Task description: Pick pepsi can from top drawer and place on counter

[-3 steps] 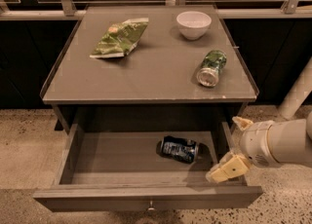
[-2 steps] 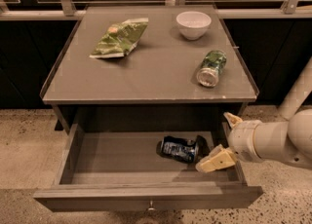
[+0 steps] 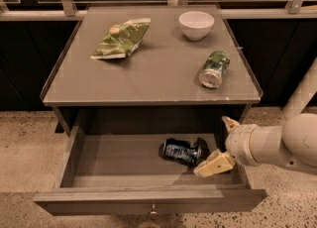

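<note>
The drawer [image 3: 124, 160] is standing pulled open beneath the tabletop [image 3: 158, 73]. The blue can [image 3: 181, 151] is lying on its side on the drawer floor, right of centre and short of the right wall. The left half of the floor is offering open room. The pincer [image 3: 222, 142] is reaching in over the right wall, released. One finger is sitting high and the other low, just beside the can's right end; contact cannot be told. A green can [image 3: 214, 68], a bowl [image 3: 196, 24] and a chip bag [image 3: 121, 37] are occupying the tabletop's far and right parts. Against one second ago, the pincer is sitting further left, nearer the blue can, which is lying unmoved.
</note>
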`<state>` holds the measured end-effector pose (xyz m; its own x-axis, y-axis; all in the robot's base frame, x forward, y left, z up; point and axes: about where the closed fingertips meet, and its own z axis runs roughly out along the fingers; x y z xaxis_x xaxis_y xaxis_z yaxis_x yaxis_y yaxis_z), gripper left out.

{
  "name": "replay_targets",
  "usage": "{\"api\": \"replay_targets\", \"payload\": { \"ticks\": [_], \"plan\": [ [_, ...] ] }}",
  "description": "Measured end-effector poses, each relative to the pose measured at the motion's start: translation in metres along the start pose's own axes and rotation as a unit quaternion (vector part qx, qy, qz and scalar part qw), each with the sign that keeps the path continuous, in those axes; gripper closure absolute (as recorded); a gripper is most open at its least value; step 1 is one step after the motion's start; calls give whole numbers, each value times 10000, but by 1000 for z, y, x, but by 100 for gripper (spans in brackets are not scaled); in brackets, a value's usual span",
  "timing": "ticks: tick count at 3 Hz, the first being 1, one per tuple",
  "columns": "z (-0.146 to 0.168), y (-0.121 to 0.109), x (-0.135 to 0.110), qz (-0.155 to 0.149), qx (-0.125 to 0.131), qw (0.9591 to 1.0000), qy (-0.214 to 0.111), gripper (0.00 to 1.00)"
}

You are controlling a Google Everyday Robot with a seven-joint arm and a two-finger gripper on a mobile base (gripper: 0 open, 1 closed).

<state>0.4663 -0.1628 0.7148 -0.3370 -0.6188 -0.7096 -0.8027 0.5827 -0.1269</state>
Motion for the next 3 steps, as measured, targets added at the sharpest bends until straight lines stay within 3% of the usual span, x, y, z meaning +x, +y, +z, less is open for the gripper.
{"api": "replay_targets", "payload": {
  "ticks": [3],
  "plan": [
    [58,17,-9,-107,-94,9998,-151,0]
  ]
}}
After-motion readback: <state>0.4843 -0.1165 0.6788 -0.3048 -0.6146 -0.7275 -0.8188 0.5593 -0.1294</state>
